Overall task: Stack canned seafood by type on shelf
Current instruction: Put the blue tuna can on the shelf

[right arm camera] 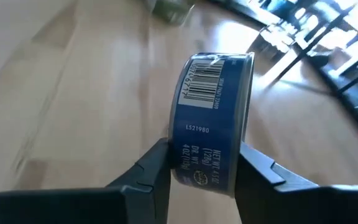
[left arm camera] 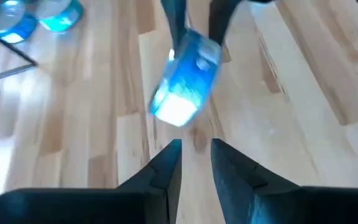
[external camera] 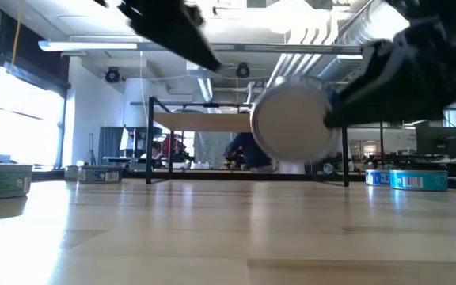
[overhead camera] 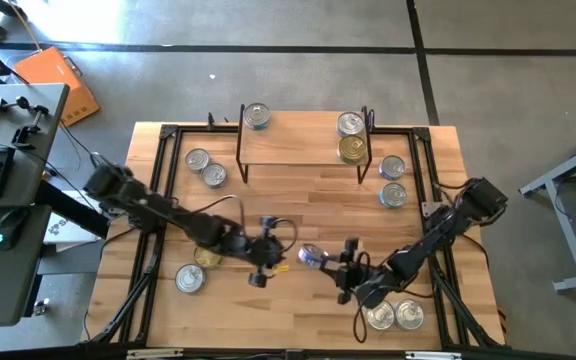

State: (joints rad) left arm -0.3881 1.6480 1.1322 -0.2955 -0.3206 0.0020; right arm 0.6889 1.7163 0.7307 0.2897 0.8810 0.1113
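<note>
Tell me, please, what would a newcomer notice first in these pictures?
First, the blue-labelled can held on edge above the table's middle, clamped in the right tool. The left tool faces it, empty, slightly open. Behind, the shelf carries cans at both ends.

1. Blue-labelled can (right arm camera: pixel 213 118): on edge, barcode showing, raised above the tabletop mid-table.
2. Shelf (overhead camera: pixel 298 145): light-wood board on black legs, at the table's far side.
3. Silver can (overhead camera: pixel 256 116) on the shelf's left end; silver can (overhead camera: pixel 349 124) and gold-topped can (overhead camera: pixel 352 149) on its right end.
4. Remaining cans lie flat on the table: two left of the shelf, two right of it, two near each front corner.
</note>
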